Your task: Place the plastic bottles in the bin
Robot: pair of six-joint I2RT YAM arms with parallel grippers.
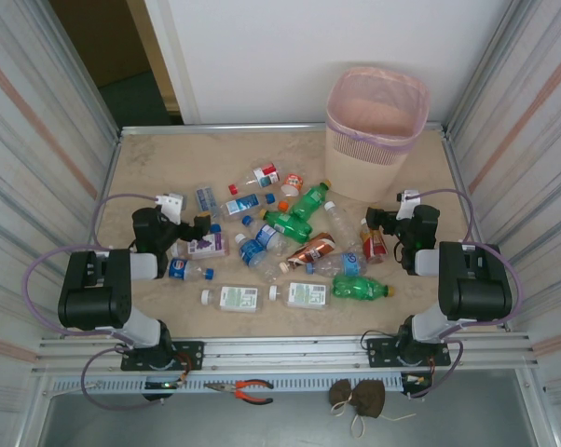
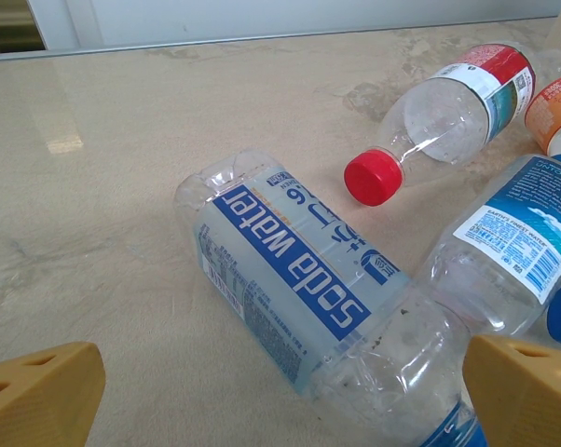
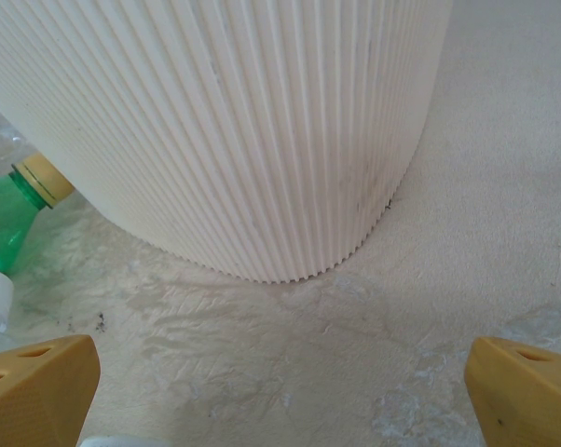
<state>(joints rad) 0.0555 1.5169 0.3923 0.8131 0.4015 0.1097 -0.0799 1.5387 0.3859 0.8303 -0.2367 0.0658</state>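
Plastic bottles (image 1: 259, 250) lie scattered on their sides across the middle of the beige desk (image 1: 150, 168). The bin (image 1: 366, 172), a ribbed beige wastebasket lined with a pink bag, stands upright at the far right corner.

The left tool (image 2: 280, 391) hangs low over the left side of the scatter, its yellow fingers (image 2: 40, 396) spread wide and gripping nothing. Directly ahead of it lies a flattened soda water bottle (image 2: 290, 270) with a blue label. This lies against the base of a clear water bottle (image 2: 518, 242) with a blue-and-white label, which runs down towards the right finger. Beyond them rests a red-capped bottle (image 2: 453, 107), with an orange-labelled bottle (image 2: 560, 102) at the view's right edge.

The right tool (image 3: 280, 391) is likewise wide open and empty. It faces the foot of the bin across bare desk. A green bottle (image 3: 3, 219) with a yellowish cap lies just beside the bin's wall on the left.

Seen from above, two white-labelled bottles (image 1: 236, 298) lie nearest the desk's near edge, with a second green bottle (image 1: 360, 289) to their right. A red-labelled bottle (image 1: 375, 244) lies close to the right tool. Orange-handled pliers (image 1: 253, 389) rest on the rail below the near edge.
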